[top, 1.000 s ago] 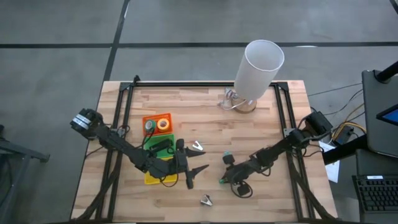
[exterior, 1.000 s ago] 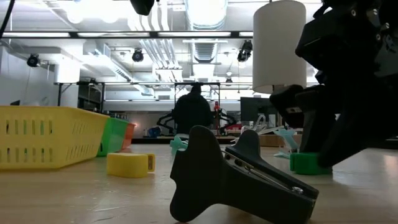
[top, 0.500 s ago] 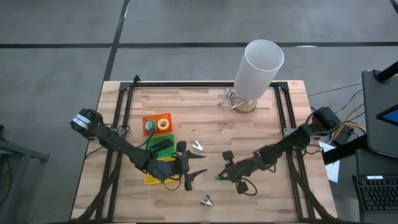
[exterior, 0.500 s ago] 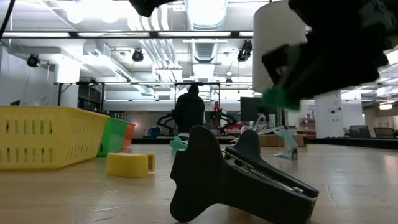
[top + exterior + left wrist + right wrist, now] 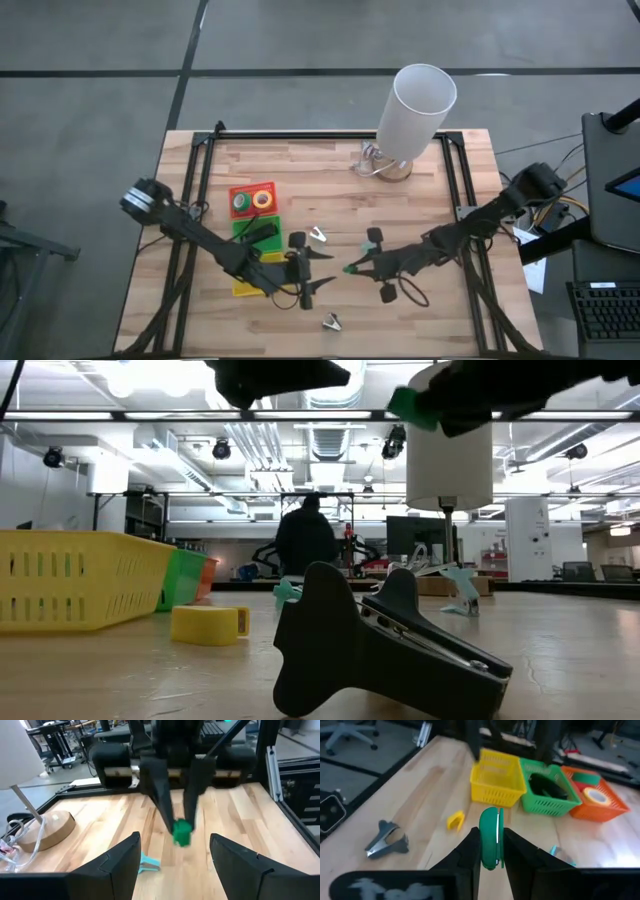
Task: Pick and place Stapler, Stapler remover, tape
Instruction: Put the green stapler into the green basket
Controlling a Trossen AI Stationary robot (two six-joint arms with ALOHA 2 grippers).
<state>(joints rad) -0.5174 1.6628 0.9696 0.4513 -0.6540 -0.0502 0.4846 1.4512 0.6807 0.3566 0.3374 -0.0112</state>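
A white-shaded lamp (image 5: 424, 101) stands on its round wooden base (image 5: 392, 166) at the far edge of the wooden tabletop (image 5: 420, 210). Three small baskets sit in a row — yellow (image 5: 497, 783), green (image 5: 549, 797), orange (image 5: 600, 802) — and beyond the tabletop a person (image 5: 308, 540) shows as a dark figure.

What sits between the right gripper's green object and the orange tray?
The left gripper, open, hangs between the green object shut in the right gripper and the trays. In the right wrist view the yellow tray and green tray come before the orange tray; carried high enough, it likely clears them.
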